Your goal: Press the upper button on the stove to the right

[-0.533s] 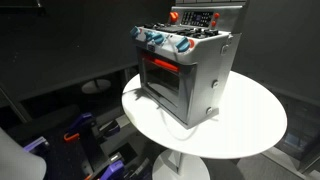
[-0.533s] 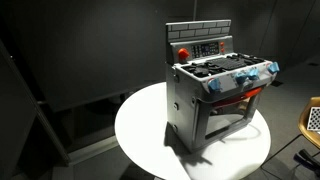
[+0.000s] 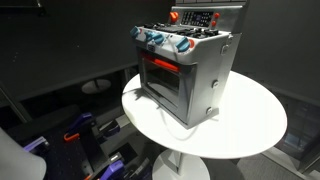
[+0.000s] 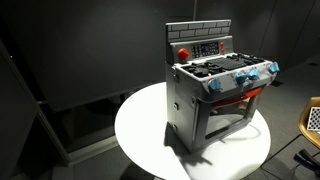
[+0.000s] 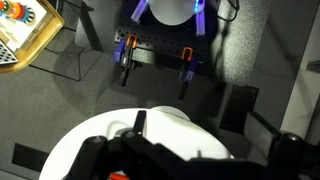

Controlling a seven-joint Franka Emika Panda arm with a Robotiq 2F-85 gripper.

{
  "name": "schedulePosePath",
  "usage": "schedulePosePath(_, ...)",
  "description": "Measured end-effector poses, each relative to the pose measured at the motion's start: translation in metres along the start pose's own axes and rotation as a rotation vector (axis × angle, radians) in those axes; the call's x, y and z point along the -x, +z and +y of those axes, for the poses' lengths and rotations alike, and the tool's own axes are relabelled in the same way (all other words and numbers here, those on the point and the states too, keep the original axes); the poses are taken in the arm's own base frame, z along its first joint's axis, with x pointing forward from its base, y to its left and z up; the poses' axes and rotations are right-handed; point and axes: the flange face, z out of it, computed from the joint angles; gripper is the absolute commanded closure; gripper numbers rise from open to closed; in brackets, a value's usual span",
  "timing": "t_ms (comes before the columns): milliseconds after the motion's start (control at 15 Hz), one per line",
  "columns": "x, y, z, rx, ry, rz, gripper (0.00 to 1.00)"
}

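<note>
Stove (image 3: 190, 75): upright on the round white table (image 3: 250, 120), set toward 1 edge, in both exterior views.
Oven window (image 3: 162, 82): dark, on the front face.
Knobs (image 3: 165, 42): blue-and-white, in a row along the top front edge.
Back panel (image 4: 200, 42): raised behind the cooktop, with 1 round red button (image 4: 183, 53) at its end and smaller controls beside it.
Gripper (image 5: 190, 165): only dark blurred shapes at the wrist view's bottom edge, over the table; cannot tell whether jaws apart or together.
Clamps (image 5: 127, 52): 2, orange-tipped, on a dark bar near the wrist view's top.
</note>
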Motion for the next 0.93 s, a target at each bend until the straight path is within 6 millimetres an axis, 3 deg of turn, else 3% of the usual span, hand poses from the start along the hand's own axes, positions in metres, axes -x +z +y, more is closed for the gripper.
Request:
schedulePosePath(333,-0.003,-0.009,0.001,-0.008,0.003,0.049,0.00)
schedulePosePath(933,-0.025,-0.056,0.024,-0.059,0.090,0.230,0.00)
